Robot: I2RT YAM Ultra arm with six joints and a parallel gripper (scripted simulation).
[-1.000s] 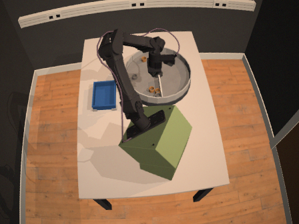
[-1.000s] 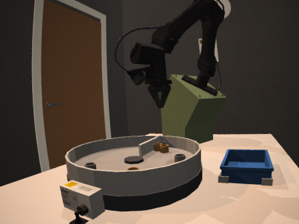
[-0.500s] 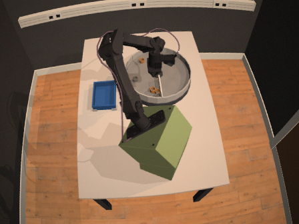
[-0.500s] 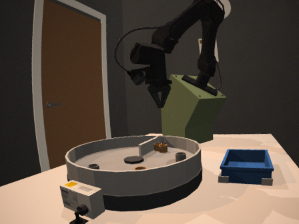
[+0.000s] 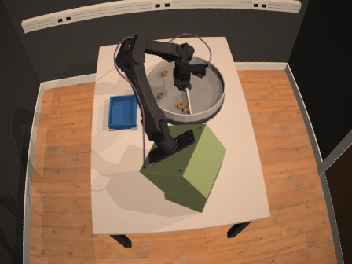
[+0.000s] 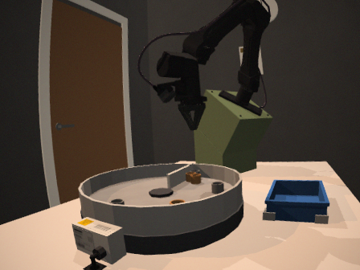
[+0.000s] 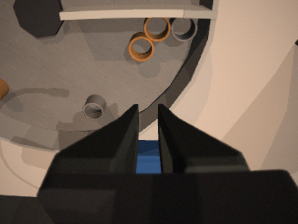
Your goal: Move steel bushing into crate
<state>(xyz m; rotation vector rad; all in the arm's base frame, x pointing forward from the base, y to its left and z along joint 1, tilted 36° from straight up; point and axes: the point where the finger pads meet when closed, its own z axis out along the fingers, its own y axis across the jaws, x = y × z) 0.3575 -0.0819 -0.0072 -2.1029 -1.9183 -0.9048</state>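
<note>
The grey turntable [image 5: 212, 111] [image 6: 161, 218] [image 7: 60, 65] holds steel and orange bushings. One steel bushing [image 7: 91, 109] [image 5: 160, 94] [image 6: 217, 187] lies near the rim, just ahead and left of my fingertips in the wrist view. Another steel bushing [image 7: 184, 29] sits beside two orange bushings [image 7: 141, 47] [image 5: 181, 106] [image 6: 194, 177] by the white divider [image 7: 135, 14]. My gripper [image 5: 182, 84] [image 6: 194, 122] [image 7: 148, 112] hangs high above the turntable, fingers close together with nothing between them. The blue crate [image 5: 122, 97] [image 6: 296, 209] [image 7: 148, 155] stands on the table beside the turntable and is empty.
The arm is mounted on a green pedestal [image 5: 196, 165] [image 6: 229, 132] on the white table. A black hub [image 6: 161, 192] [image 7: 37, 17] marks the turntable's centre. A small white camera box [image 6: 96, 237] stands in front of the turntable. Another orange bushing [image 5: 165, 71] lies at the far side.
</note>
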